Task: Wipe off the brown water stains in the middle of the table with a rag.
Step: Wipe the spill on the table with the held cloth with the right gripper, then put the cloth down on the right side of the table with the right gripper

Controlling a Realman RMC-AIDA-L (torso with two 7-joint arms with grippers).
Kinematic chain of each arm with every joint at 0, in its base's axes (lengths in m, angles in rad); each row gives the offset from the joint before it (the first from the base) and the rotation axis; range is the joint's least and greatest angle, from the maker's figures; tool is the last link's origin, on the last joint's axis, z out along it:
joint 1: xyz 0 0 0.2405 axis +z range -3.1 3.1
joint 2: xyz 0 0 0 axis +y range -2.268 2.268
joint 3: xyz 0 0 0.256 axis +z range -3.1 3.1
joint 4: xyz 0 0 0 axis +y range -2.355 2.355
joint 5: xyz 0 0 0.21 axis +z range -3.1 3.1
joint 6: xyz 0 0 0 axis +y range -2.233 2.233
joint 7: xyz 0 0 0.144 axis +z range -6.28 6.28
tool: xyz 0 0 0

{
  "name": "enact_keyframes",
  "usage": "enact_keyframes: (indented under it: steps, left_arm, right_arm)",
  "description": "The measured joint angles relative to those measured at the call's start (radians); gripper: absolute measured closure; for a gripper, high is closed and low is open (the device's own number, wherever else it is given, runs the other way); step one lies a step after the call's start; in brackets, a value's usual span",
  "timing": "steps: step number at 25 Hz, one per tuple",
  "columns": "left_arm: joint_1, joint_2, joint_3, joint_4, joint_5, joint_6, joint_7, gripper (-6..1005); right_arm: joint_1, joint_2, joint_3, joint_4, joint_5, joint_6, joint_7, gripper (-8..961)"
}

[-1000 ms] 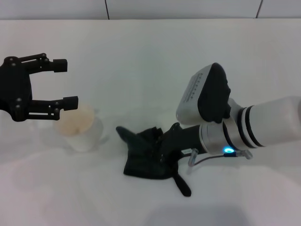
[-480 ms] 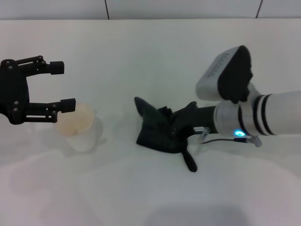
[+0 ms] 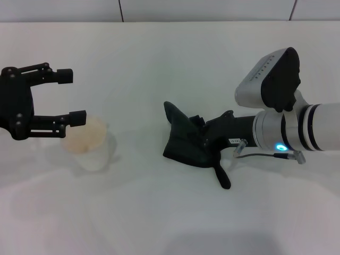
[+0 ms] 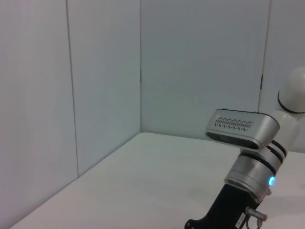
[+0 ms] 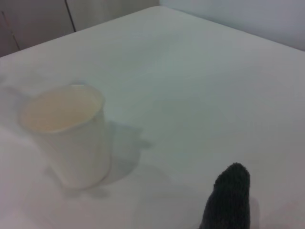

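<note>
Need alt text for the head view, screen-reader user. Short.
The right gripper presses a dark rag onto the white table, right of centre. The left gripper hovers open at the left edge, just above a white cup. No brown stain is visible on the table.

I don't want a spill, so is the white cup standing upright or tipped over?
Upright. The cup stands on its base on the table, mouth facing up, just under the open left gripper. Whether it holds liquid, cannot tell.
</note>
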Motion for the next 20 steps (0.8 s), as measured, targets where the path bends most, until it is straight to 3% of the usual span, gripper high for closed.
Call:
enact_keyframes:
  steps: [11,20]
  left_arm:
    - [0.001,0.0,-0.002,0.0,-0.005,-0.002,0.0,107]
    - [0.002,-0.002,-0.001,0.0,-0.009,-0.005,-0.001,106]
  right_arm:
    - [-0.058,-0.004,0.078,-0.069,-0.004,-0.139,-0.051,772]
    - [-0.112,-0.006,0.253,-0.096,-0.005,-0.299,-0.157,760]
